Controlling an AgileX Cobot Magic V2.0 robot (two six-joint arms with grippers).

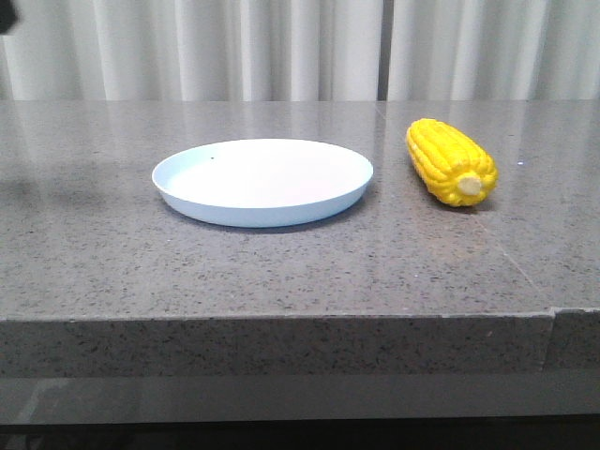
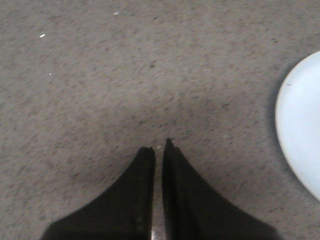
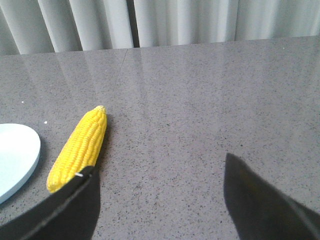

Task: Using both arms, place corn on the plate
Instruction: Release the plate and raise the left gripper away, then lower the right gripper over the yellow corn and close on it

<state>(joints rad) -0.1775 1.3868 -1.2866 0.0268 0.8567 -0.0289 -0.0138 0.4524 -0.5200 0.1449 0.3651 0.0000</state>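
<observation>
On my grey speckled stone table (image 1: 281,272): the plate (image 1: 262,181), bare; the corn (image 1: 450,161) lying to its right, apart from it, stub end toward me. I see pale curtains (image 1: 281,47) behind. Left gripper (image 2: 159,145) nearly closed, holding nothing, beside the plate; right gripper (image 3: 159,170) spread wide, unladen, near the corn.
</observation>
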